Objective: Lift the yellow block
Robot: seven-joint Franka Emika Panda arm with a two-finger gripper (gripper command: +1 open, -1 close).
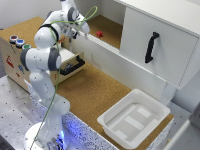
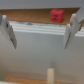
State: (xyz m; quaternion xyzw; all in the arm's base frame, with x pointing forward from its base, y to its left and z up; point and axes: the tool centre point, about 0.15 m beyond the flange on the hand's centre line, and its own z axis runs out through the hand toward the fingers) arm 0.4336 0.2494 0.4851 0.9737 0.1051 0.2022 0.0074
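Note:
No yellow block shows in either view. A small red block sits on the cork shelf inside the white cabinet; it also shows in the wrist view, beyond the white ledge. My gripper hangs over the front edge of that shelf, to the exterior view's left of the red block. In the wrist view the gripper is open and empty, with its fingers spread wide. A small pale upright shape stands below the ledge; I cannot tell what it is.
A white bin stands at the near right of the cork table. A white cabinet door with a black handle is at the right. An open drawer juts from the wooden box with coloured buttons.

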